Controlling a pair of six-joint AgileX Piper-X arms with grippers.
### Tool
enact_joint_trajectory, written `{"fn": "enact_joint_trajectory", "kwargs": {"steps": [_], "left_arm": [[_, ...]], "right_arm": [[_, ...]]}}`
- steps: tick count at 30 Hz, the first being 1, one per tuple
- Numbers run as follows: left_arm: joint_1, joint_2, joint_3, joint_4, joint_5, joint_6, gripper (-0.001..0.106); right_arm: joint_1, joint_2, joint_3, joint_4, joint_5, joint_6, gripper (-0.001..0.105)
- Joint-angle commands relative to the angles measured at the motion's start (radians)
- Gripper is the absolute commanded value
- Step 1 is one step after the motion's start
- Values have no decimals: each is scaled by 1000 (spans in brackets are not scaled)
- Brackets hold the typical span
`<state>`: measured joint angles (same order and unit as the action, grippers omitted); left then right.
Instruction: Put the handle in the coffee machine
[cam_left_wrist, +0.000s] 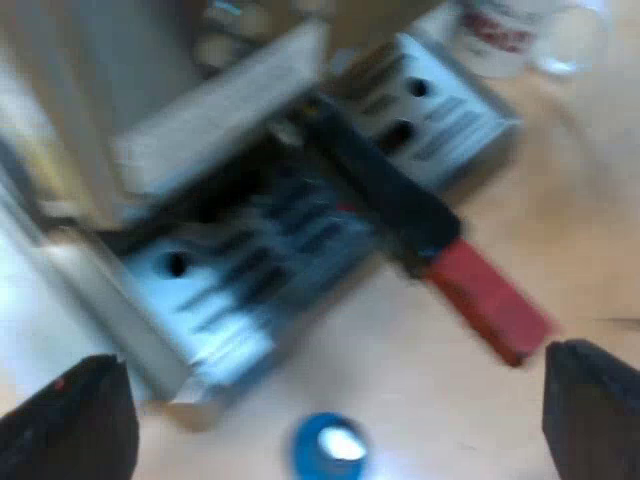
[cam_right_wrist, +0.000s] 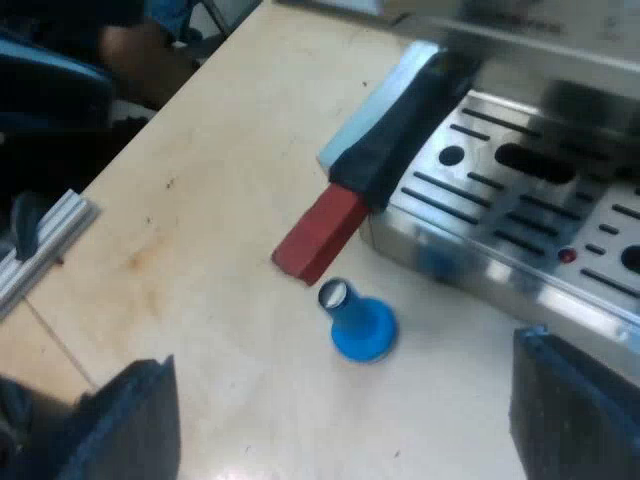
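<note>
The holder's dark handle (cam_left_wrist: 385, 185) reaches out from under the espresso machine's front, over the slotted drip tray (cam_left_wrist: 240, 265), and ends in its red tip (cam_left_wrist: 490, 300). The same handle (cam_right_wrist: 400, 120) and red end (cam_right_wrist: 318, 238) show in the right wrist view, sticking out past the tray's edge (cam_right_wrist: 470, 270). My left gripper (cam_left_wrist: 335, 425) is open, fingers wide apart, a short way off from the red end and holding nothing. My right gripper (cam_right_wrist: 345, 425) is open too, above the table near the blue tamper (cam_right_wrist: 358, 325).
The blue tamper (cam_left_wrist: 328, 447) stands on the wooden table (cam_right_wrist: 200, 220) just below the red end. A mug with red print (cam_left_wrist: 500, 30) and a clear glass (cam_left_wrist: 570, 40) stand beyond the drip tray. A person's arm (cam_right_wrist: 130, 45) shows past the table's edge.
</note>
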<state>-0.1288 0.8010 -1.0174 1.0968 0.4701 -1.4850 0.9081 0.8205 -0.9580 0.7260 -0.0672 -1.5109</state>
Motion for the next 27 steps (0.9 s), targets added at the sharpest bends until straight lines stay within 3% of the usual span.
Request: {"fn": "enact_joint_trajectory", "kwargs": {"steps": [1, 14, 17, 20, 21, 27], "left_arm": [[-1, -28, -30, -1, -73, -8, 84], [-1, -154, -63, -1, -100, -22, 84], [5, -203, -63, -1, -153, -22, 84], [13, -233, -63, -1, -211, -22, 84], [21, -245, -63, -1, -212, -22, 84], [58, -293, -63, 4, -212, -22, 84]], "right_arm": [[-80, -10, -24, -4, -50, -36, 70], [-441, -10, -40, 31, -217, -88, 70], [-508, -12, -40, 66, -229, -115, 70], [-563, -12, -40, 101, -238, -150, 70], [-658, -33, -40, 160, -264, -211, 70], [-858, -78, -40, 256, -293, -304, 70]]}}
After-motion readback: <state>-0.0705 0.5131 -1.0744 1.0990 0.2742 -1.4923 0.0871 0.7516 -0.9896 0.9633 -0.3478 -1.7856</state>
